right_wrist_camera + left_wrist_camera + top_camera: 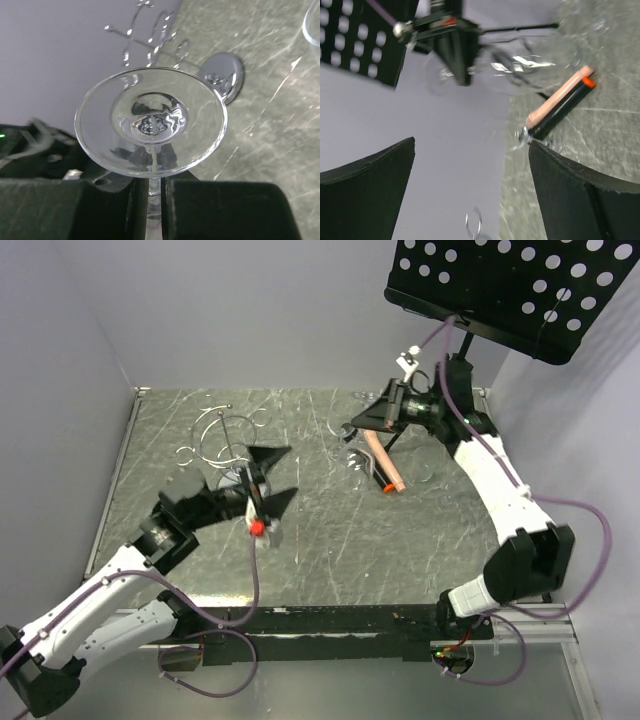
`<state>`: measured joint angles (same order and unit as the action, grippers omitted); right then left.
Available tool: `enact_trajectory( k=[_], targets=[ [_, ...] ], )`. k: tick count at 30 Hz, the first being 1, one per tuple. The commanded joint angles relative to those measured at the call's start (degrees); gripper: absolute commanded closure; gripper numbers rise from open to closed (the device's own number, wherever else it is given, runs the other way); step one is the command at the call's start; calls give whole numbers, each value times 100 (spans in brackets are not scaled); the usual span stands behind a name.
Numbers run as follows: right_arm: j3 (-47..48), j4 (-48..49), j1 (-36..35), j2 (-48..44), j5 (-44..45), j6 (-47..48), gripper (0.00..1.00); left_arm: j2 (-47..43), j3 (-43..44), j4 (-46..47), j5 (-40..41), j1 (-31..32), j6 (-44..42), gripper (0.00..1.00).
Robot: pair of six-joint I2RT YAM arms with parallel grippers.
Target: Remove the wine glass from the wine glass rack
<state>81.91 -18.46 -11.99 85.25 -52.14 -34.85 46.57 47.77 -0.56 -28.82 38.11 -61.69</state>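
The wine glass is clear. Its round foot faces the right wrist camera, and its stem runs down between the fingers of my right gripper, which is shut on it. In the top view this gripper holds the glass right of centre, well away from the wine glass rack. The chrome rack stands at the back left on its mirror-like round base. My left gripper is just right of the rack, open with nothing between its fingers. From its wrist camera the left gripper looks toward the blurred glass.
A pink and black cylinder lies slanted below the right gripper. The black perforated music stand overhangs the back right corner. A clear curved rim shows at the edge of the right wrist view. Grey walls close the table's left, back and right sides.
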Motion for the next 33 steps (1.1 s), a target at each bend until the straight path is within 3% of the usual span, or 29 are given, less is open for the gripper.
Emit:
enact_trajectory(
  k=[1, 5, 8, 11, 27, 33],
  targets=[
    [-472, -151, 258, -597, -789, -626, 100, 45, -680, 976, -203, 521, -1432, 0],
    [-957, 694, 258, -467, -1245, -1462, 100, 527, -1128, 2013, 182, 882, -1801, 0],
    [-1028, 1158, 250, -63, -1911, -2015, 100, 1019, -1401, 3295, 666, 1216, -1995, 0],
    [-1168, 1510, 250, 149, -2072, -2403, 100, 1284, -1498, 3887, 755, 1410, -2162, 0],
    [-1291, 967, -84, 193, -1861, -2149, 100, 2198, -1367, 4458, 429, 1858, -2497, 0],
    [-1204, 976, -233, 308, -1852, -2017, 100, 2164, -1103, 3679, 587, 2086, -2689, 6]
  ],
)
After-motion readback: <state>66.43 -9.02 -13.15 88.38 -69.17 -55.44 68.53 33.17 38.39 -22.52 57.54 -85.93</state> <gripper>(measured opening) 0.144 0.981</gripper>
